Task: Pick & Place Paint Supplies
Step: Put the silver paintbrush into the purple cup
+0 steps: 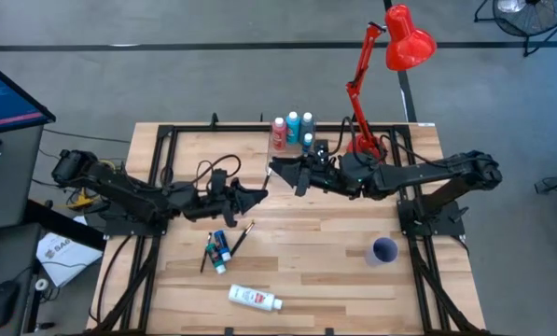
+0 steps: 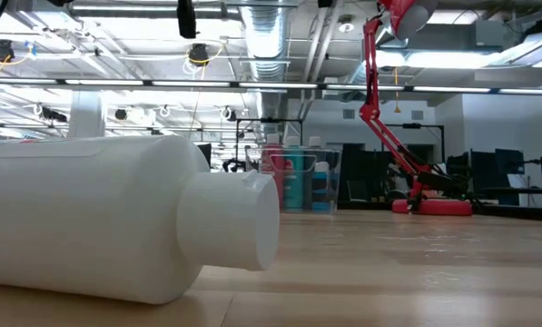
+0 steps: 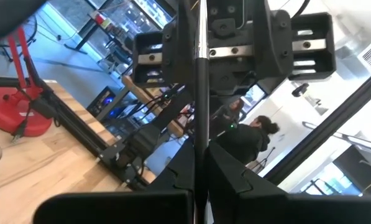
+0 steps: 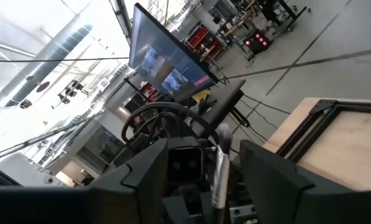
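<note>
A thin dark paintbrush (image 3: 201,99) with a silver ferrule (image 4: 219,168) spans the gap between my two grippers above the table's middle. My left gripper (image 1: 257,195) (image 3: 201,186) is shut on it. My right gripper (image 1: 280,171) (image 4: 204,158) faces it, open, with a finger on either side of the brush's far end. Two small bottles, one blue and one green, and dark brushes (image 1: 237,239) lie on the table on their sides. A white bottle (image 1: 255,298) (image 2: 116,227) lies on its side near the near edge. Pink-red and blue bottles (image 1: 293,129) stand in the clear box (image 2: 300,180). My left gripper pinches the paintbrush's handle (image 3: 201,158) between its two fingers. The brush is lifted clear of the table and runs on along the fingers toward my right gripper (image 3: 235,43). Which end of the handle the fingers are on is hidden by the fingers themselves.
A red desk lamp (image 1: 390,65) (image 2: 416,173) stands at the far right corner. A small purple cup (image 1: 383,250) stands at the right, toward the near edge. The clear box sits by the far edge. Bare wood lies between the cup and the white bottle.
</note>
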